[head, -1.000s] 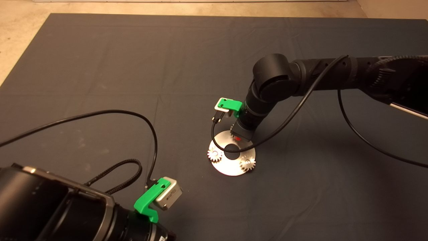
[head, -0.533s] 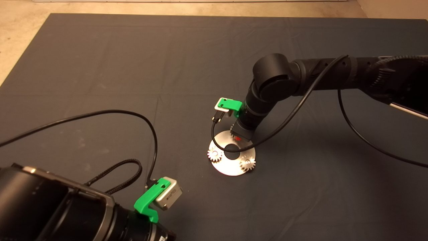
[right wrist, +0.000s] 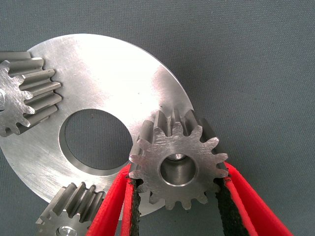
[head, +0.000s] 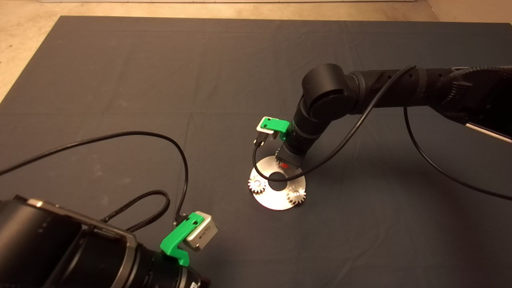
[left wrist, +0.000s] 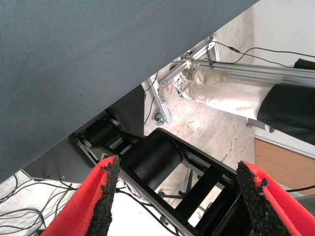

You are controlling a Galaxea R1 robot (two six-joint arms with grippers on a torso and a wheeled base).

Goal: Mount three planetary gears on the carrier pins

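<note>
The shiny silver disc (head: pixel 276 199) lies mid-mat. Two planetary gears (head: pixel 257 185) (head: pixel 296 196) sit on carrier pins at its near-left and near-right. My right gripper (head: pixel 285 164) hangs over the disc's far edge. In the right wrist view its fingers (right wrist: pixel 132 196) are shut on the teeth of a third gear (right wrist: pixel 197 147), held flat over the disc's rim (right wrist: pixel 113 78). A silvery pin tip (right wrist: pixel 178 157) shows inside that gear's bore. The other two gears (right wrist: pixel 24 93) (right wrist: pixel 69 216) stand nearby. My left gripper (left wrist: pixel 179 182) is parked off the mat's near-left edge, open and holding nothing.
The left arm's green camera mount (head: pixel 182 236) and its looping black cable (head: pixel 160 136) lie at the near left of the mat. The right arm's cable (head: pixel 340 148) hangs over the disc's right side. The left wrist view shows the mat's edge (left wrist: pixel 98 64), frame and floor.
</note>
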